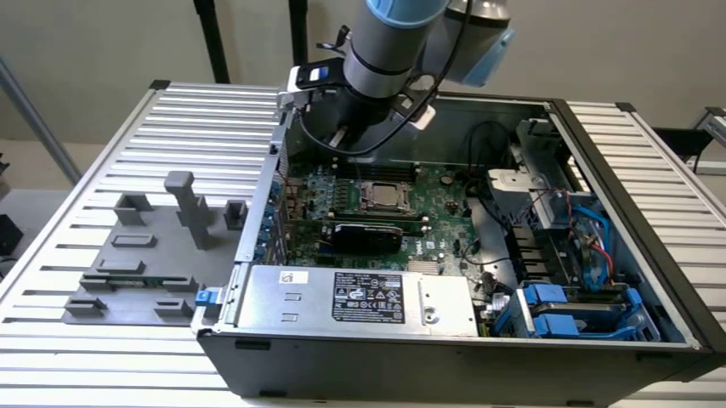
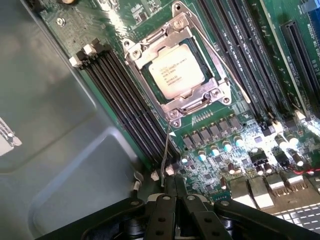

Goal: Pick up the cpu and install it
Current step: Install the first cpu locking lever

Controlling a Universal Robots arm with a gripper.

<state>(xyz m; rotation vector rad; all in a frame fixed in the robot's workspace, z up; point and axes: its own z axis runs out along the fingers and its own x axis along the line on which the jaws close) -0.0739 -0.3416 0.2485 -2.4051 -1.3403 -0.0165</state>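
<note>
- The cpu (image 2: 176,70) lies flat in the motherboard's socket, silvery top up with printed lettering on it.
- A metal socket frame (image 2: 197,97) surrounds the chip on all four sides and overlaps its edges.
- Rows of black memory slots (image 2: 125,95) run along both sides of the socket, close to the frame.
- A thin metal lever (image 2: 166,155) reaches from the corner of the socket frame towards the gripper's tips.
- The gripper (image 2: 170,186) is fully closed, its two black fingers (image 2: 161,215) pressed together.
- The fingertips sit over the board's edge, near the cpu but apart from it, and they do not touch the chip.
- The lever's far end meets the fingertips; it is not pinched between them.
- In the exterior view the arm (image 1: 386,42) comes down into the back part of the open computer case (image 1: 454,365), above the green motherboard (image 1: 437,183).
- A silver power supply (image 1: 352,297) with a black label fills the front of the case, on the exterior view's left side.
- On the exterior view's left, outside the case, a grey tray (image 1: 125,285) with upright blocks rests on the slatted table (image 1: 136,136).
</note>
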